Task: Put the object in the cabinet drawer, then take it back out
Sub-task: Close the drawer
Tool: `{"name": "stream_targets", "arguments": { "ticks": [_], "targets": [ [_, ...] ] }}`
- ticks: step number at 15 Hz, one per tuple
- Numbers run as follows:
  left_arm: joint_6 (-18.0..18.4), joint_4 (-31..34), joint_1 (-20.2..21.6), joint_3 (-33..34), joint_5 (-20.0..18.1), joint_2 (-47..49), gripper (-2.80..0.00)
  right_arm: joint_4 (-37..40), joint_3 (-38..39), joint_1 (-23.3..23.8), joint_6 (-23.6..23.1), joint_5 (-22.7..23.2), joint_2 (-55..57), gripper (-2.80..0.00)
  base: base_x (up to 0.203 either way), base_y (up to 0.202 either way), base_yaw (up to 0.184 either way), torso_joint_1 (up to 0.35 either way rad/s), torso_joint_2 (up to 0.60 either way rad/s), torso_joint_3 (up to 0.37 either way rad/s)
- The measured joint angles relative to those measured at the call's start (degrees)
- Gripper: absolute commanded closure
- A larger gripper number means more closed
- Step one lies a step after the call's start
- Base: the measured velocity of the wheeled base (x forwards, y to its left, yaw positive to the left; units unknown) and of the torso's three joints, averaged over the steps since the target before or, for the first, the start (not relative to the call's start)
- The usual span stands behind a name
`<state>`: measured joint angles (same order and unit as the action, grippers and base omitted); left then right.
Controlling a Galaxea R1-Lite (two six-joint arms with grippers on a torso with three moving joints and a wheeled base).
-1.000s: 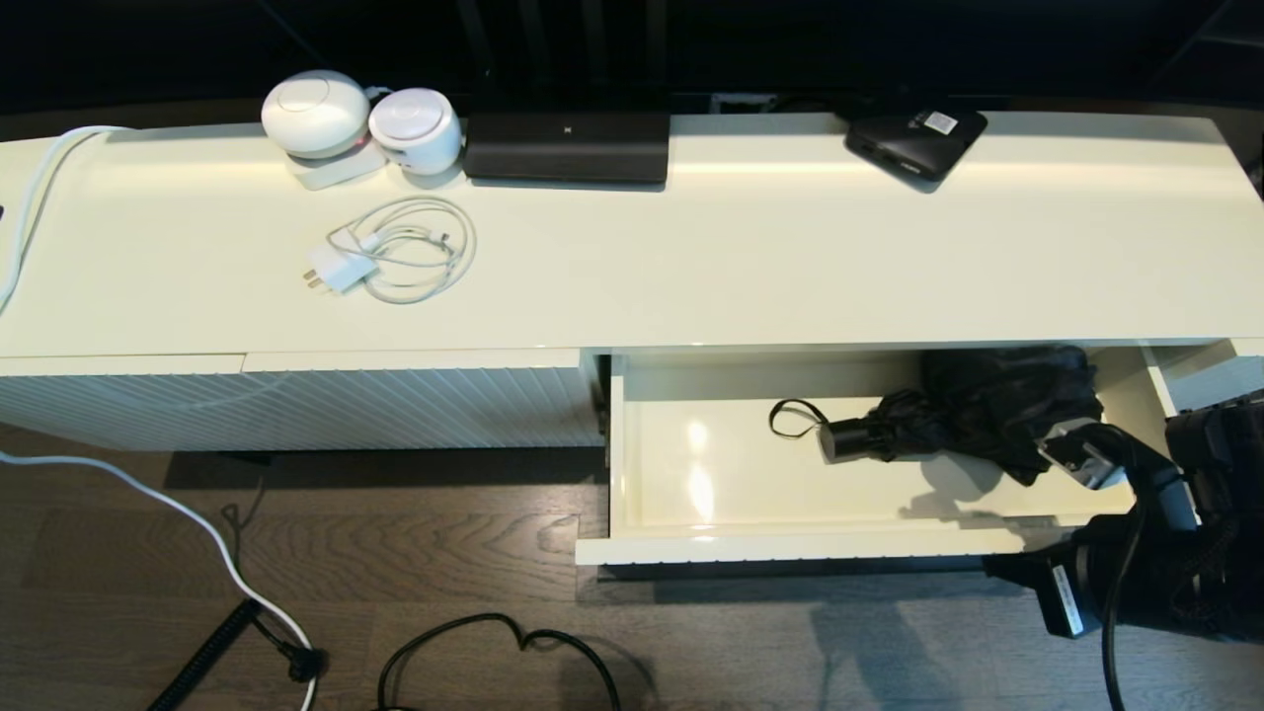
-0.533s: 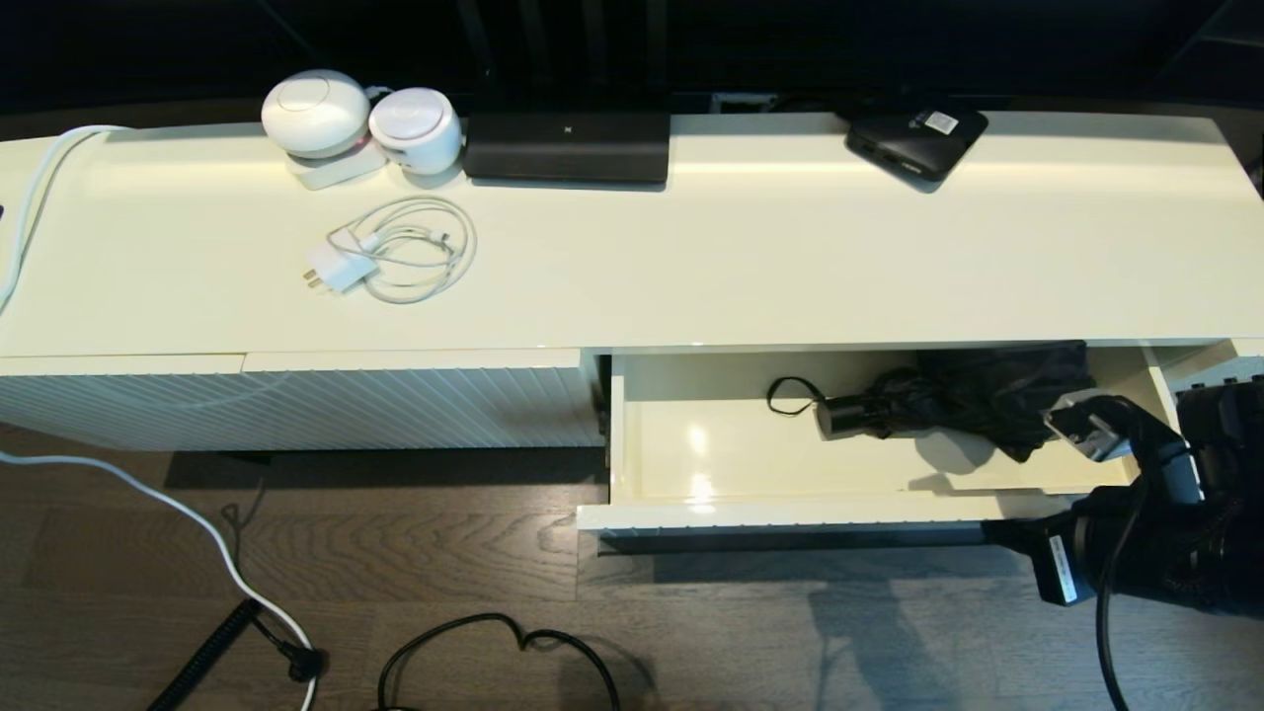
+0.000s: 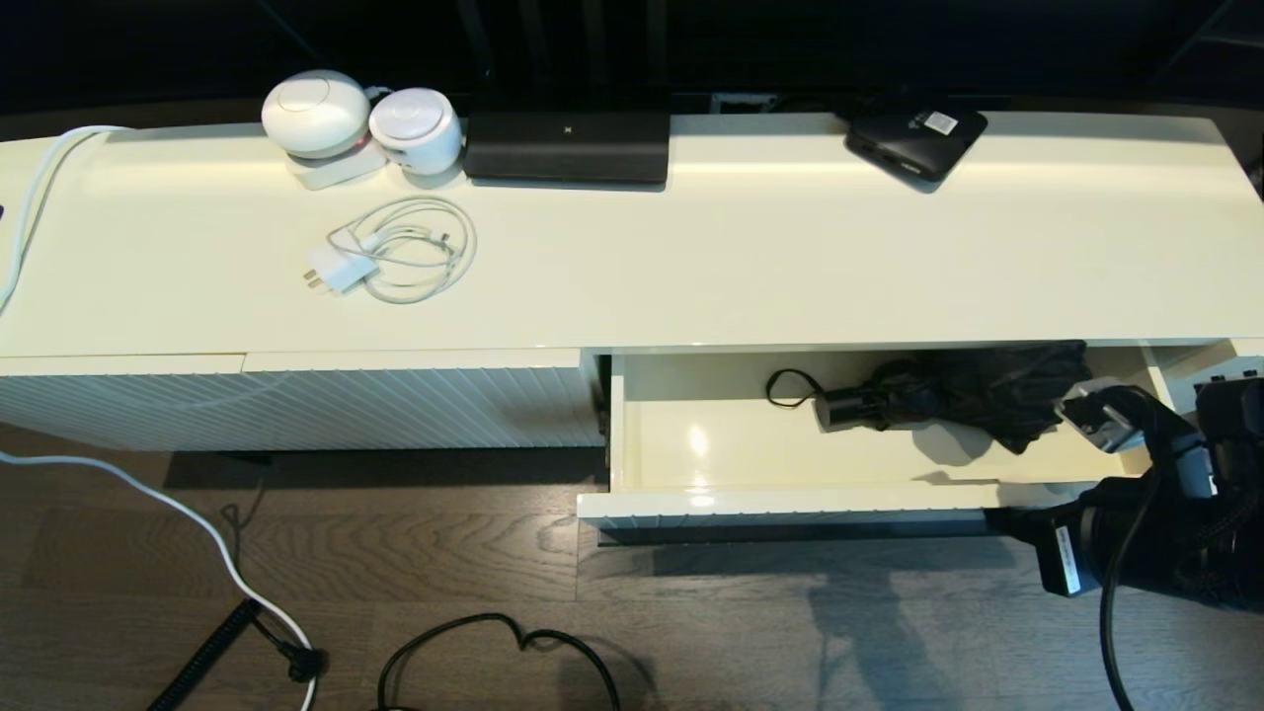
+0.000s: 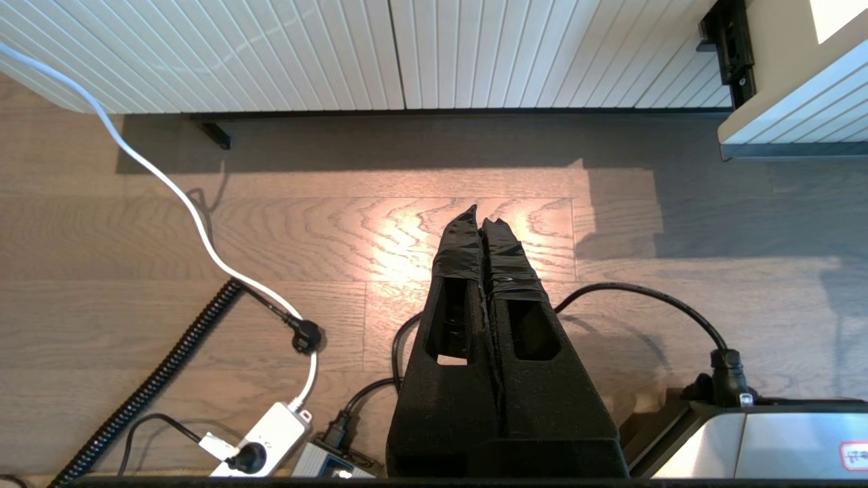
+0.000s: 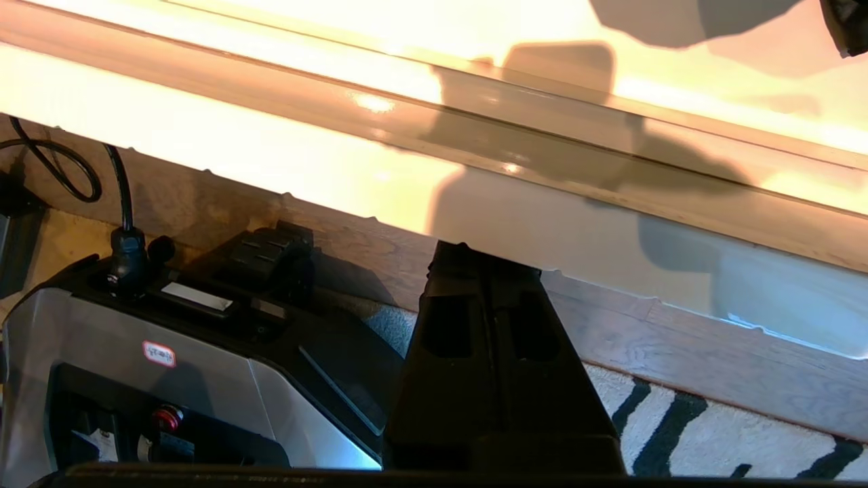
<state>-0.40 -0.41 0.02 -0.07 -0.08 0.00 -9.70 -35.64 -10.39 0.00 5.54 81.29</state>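
The cabinet drawer (image 3: 790, 502) stands part open at the cabinet's right side, ribbed front toward me. Inside lies the object, a black folding umbrella (image 3: 973, 395), with its short handle (image 3: 844, 410) and wrist loop (image 3: 785, 388) pointing left. My right gripper (image 3: 999, 521) is shut, its tips against the right end of the drawer front (image 5: 610, 224), holding nothing. In the right wrist view the shut fingertips (image 5: 485, 254) meet the drawer's lower edge. A corner of the umbrella (image 5: 847, 20) shows there too. My left gripper (image 4: 483, 220) hangs shut and empty over the wooden floor.
On the cabinet top (image 3: 790, 257) are two white round devices (image 3: 316, 114), a black box (image 3: 568, 146), a flat black box with a white label (image 3: 916, 138) and a white charger with its cable (image 3: 395, 252). Cables (image 3: 494, 642) and a power strip (image 4: 264, 440) lie on the floor.
The drawer has slid inward toward the cabinet with the umbrella in it, and more of the umbrella is under the cabinet top. My right arm has moved forward with the drawer front.
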Motion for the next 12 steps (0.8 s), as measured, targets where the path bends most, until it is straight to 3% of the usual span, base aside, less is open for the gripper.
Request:
{"name": "stream_targets", "arguments": {
  "ticks": [12],
  "targets": [
    [-0.04, 0.00, 0.02, 0.00, -0.02, 0.00, 0.00, -11.33, 0.06, 0.73, 0.52, -2.37, 3.31, 0.00, 0.000, 0.000, 0.000, 0.000, 0.00, 0.000]
  ]
}}
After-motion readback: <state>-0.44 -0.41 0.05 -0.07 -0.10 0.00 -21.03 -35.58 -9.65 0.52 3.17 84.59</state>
